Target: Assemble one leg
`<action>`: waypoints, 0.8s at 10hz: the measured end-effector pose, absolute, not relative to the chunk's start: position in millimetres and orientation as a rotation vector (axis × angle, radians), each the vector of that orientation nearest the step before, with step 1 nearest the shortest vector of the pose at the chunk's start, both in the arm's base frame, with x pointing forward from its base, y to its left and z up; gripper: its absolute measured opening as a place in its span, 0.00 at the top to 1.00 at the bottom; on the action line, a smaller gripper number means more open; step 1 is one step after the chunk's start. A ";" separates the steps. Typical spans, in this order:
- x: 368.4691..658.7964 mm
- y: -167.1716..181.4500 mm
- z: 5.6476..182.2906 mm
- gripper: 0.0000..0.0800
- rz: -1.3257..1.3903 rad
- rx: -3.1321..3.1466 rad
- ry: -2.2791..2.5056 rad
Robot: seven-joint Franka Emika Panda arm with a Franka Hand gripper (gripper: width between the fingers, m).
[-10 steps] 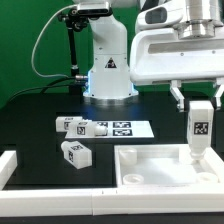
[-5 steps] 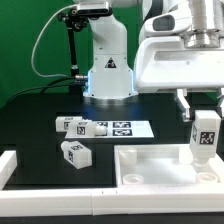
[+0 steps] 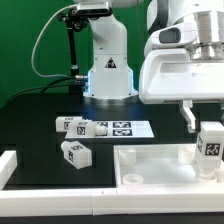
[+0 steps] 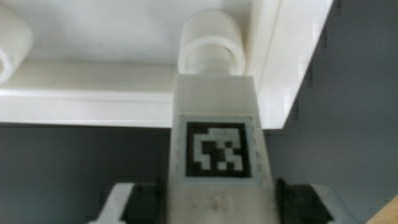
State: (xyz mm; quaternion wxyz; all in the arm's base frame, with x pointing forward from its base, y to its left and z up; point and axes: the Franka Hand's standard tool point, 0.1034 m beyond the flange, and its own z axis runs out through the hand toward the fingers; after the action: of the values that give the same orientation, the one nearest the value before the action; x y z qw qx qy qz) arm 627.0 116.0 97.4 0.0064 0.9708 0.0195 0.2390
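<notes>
My gripper [image 3: 210, 118] is shut on a leg [image 3: 210, 146], a white block with a black-and-white tag, held upright at the exterior view's right. Its lower end stands over the near right corner socket of the large white square panel [image 3: 150, 160]. In the wrist view the leg [image 4: 217, 125] runs out from between my fingers [image 4: 128, 205] toward a round socket [image 4: 214, 52] of the panel. Three more legs lie on the table: one [image 3: 76, 152] near the front left, two [image 3: 75, 126] beside the marker board [image 3: 128, 128].
The robot base [image 3: 108, 60] stands at the back centre. A white rail [image 3: 20, 165] runs along the table's left and front edges. A black cable [image 3: 45, 40] loops at the back left.
My gripper has moved to the exterior view's right and lower with the leg in it, bringing the leg's lower end down to the panel's corner.
</notes>
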 end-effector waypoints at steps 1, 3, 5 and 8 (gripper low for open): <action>626.1 115.7 94.4 0.64 0.747 3.036 0.061; 624.7 114.1 88.5 0.64 0.746 3.032 0.065; 626.8 110.6 87.8 0.64 0.793 3.023 0.060; 627.4 109.7 88.0 0.64 0.786 3.024 0.059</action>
State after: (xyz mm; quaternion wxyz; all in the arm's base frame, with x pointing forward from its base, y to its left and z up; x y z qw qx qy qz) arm 627.4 109.7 88.0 0.0082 0.9676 0.0189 0.2516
